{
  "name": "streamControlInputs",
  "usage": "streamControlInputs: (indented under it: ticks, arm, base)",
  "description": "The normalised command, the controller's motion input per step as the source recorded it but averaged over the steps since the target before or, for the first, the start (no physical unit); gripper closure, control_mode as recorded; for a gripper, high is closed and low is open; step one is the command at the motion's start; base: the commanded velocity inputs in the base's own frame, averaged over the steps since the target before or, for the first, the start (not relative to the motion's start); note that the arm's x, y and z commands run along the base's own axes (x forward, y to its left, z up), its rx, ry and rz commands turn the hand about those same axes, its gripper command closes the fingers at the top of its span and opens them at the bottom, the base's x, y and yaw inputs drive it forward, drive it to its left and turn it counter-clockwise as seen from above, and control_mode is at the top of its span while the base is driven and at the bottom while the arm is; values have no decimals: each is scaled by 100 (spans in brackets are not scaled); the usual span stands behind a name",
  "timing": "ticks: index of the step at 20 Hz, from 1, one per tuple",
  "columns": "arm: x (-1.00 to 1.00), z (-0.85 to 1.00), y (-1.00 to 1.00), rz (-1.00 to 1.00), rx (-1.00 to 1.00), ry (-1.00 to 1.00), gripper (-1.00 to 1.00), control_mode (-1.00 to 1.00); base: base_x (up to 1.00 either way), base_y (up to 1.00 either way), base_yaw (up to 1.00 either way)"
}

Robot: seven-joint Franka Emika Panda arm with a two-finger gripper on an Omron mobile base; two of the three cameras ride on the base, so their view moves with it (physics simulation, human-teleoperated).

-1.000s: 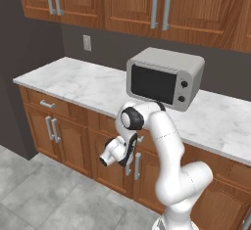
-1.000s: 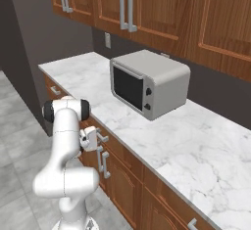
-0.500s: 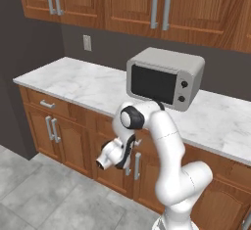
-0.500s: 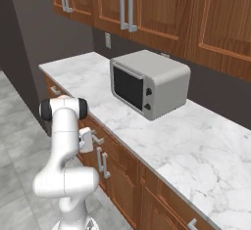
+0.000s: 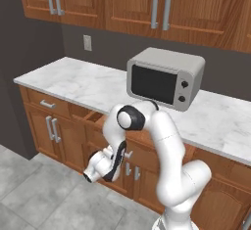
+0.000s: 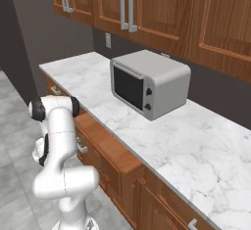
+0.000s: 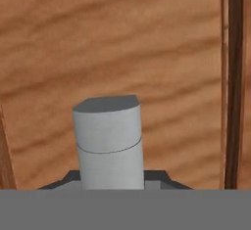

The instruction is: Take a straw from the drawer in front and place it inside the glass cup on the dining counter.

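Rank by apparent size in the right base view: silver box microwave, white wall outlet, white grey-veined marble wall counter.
1. White grey-veined marble wall counter, largest by far.
2. Silver box microwave.
3. White wall outlet, smallest; it sits farther from the camera, but the gap is too big to flip the order.

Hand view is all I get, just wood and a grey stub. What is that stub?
Observer: It's the end of the handle on the drawer. The arm bends down to it from above.
Operator: Is the drawer open?
Observer: A little. It sticks out from under the counter.
Operator: What's on top of the counter?
Observer: A silver microwave, right above the drawer.
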Motion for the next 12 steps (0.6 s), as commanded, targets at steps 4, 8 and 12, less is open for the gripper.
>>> streamControlInputs:
  ticks: [4,8,12]
  arm:
    - [-100,0,42,-3,0,0,100,-100]
    - [-100,0,44,-5,0,0,100,-100]
    - [-100,0,44,-6,0,0,100,-100]
  base:
    - [0,0,0]
    - [0,0,0]
    - [0,0,0]
